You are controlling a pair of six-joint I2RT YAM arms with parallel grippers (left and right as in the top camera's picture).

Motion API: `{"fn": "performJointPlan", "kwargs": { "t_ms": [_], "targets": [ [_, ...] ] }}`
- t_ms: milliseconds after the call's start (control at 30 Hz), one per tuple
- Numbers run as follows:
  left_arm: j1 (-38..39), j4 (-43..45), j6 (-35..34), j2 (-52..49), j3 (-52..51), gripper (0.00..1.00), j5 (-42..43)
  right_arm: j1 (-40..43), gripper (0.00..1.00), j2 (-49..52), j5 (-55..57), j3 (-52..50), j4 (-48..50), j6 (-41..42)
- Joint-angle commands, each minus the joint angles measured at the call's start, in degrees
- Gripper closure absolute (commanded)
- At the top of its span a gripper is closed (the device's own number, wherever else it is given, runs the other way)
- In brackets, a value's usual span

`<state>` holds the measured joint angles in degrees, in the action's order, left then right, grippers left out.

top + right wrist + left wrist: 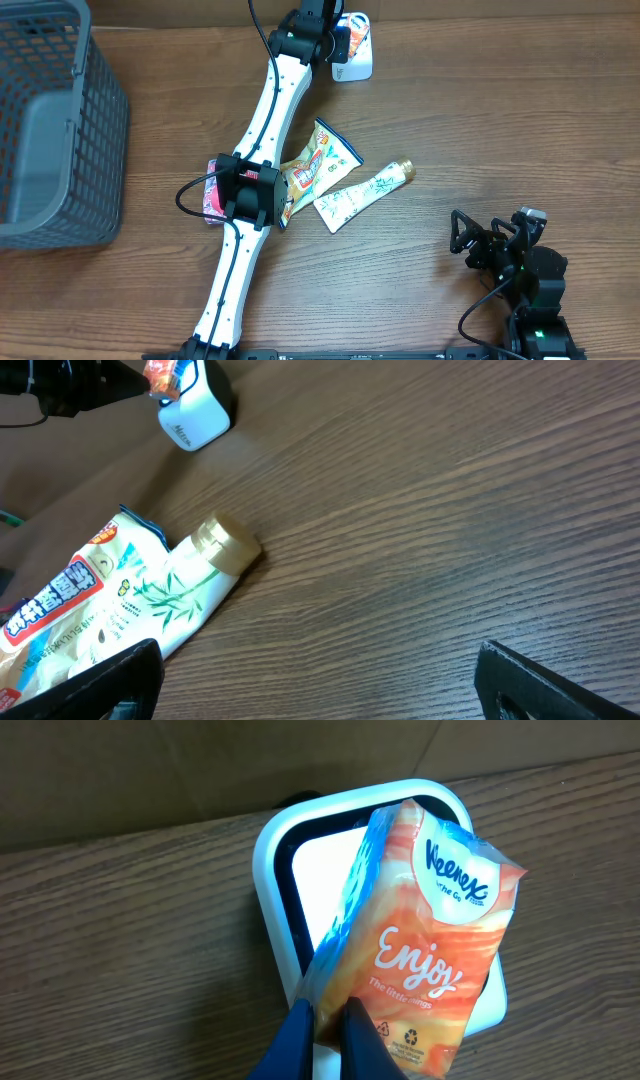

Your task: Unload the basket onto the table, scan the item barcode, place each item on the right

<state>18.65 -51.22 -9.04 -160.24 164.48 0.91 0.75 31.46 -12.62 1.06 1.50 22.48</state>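
Kleenex tissue pack: you have it clenched in your left claw, the two blue fingers pinching its lower edge. The orange pack is tilted and is just above the white scanner, covering the right part of the scanner's lit window. In the wrist view the side with "Kleenex" and "Enjoy" faces your camera; you cannot tell from these views where the barcode is.

From overhead, your left arm reaches across to the far edge of the counter, where the scanner stands. Your left claw is right over it.

Your right claw is released, its jaws spread wide, low at the near right corner of the counter and well apart from everything else.

Mid-counter lie a printed snack packet and a pale tube with a gold cap, touching each other, the tube on the right. A pink packet shows partly from under your left arm. A grey mesh basket is at the far left.
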Motion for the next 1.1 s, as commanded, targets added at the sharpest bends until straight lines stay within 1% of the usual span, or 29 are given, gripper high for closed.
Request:
{"fn": "performJointPlan", "kwargs": {
  "t_ms": [0, 100, 233, 433, 567, 733, 900, 933, 1000, 1033, 1067],
  "targets": [
    [0.4, -0.2, -0.2, 1.2, -0.7, 0.96, 1.4, 0.1, 0.00, -0.1, 0.5, -0.6, 0.4, 0.1],
    [0.9, -1.3, 0.7, 1.3, -0.5, 0.96, 5.2, 0.1, 0.00, -0.1, 0.6, -0.6, 0.4, 0.1],
    [2.7, -2.7, 4.2, 1.6, -0.5, 0.96, 9.2, 0.1, 0.00, -0.1, 0.5, -0.6, 0.4, 0.1],
    [7.1, -6.9, 7.8, 1.6, -0.5, 0.96, 9.9, 0.1, 0.00, -0.1, 0.5, -0.6, 0.4, 0.1],
    [9.4, -9.6, 7.8, 1.6, -0.5, 0.96, 9.9, 0.1, 0.00, -0.1, 0.5, -0.6, 0.4, 0.1],
    [10.3, -12.2, 7.7, 1.6, -0.5, 0.96, 11.0, 0.1, 0.00, -0.1, 0.5, -0.6, 0.8, 0.1],
    [10.3, -14.8, 7.1, 4.2, -0.4, 0.96, 12.7, 0.1, 0.00, -0.1, -6.1, 0.8, 4.4, 0.1],
    [10.3, -15.2, 7.1, 5.6, -0.4, 0.92, 12.4, 0.1, 0.00, -0.1, -7.2, 1.2, 5.9, 0.1],
    [10.2, -15.7, 7.1, 8.7, -0.4, 0.72, 10.3, 0.1, 0.00, -0.1, -10.7, 1.5, 10.9, 0.1],
    [10.2, -15.8, 7.1, 10.8, -0.4, 0.59, 8.3, 0.1, 0.00, -0.1, -12.0, 1.7, 13.4, 0.1],
    [10.2, -15.9, 7.1, 12.6, -0.4, 0.29, 6.3, 0.0, 0.00, -0.1, -12.9, 2.0, 15.1, 0.1]
  ]
}}
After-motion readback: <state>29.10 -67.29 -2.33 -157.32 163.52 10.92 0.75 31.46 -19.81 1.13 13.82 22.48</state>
